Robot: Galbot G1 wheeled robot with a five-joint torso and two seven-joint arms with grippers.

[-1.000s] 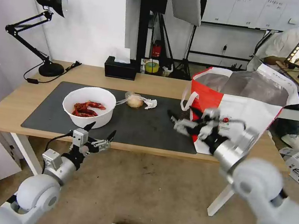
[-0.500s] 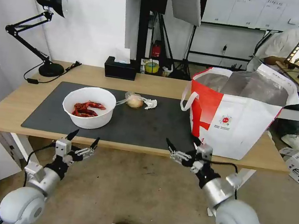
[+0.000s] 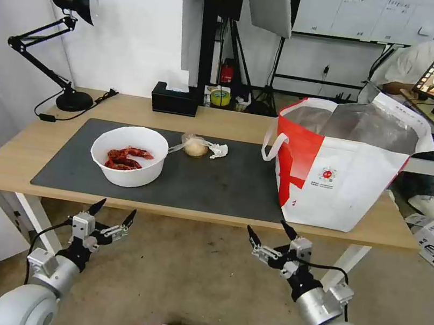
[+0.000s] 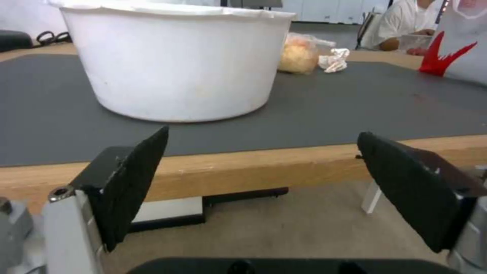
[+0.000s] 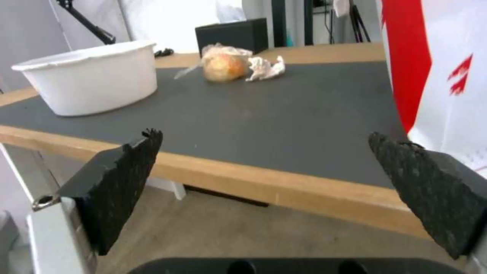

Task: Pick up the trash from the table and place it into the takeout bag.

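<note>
White round bowl of red crayfish shells (image 3: 128,162) sits on grey mat, directly ahead of and above left gripper (image 3: 112,215); both grippers, right gripper (image 3: 271,234) included, splayed empty below desk edge.

Table (image 3: 223,122) — mat (image 3: 224,185); lamp (image 3: 69,97); bag (image 3: 347,165)

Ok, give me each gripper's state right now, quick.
Left gripper: open, holding nothing, below the table's front edge.
Right gripper: open, holding nothing, below the front edge near the takeout bag.
</note>
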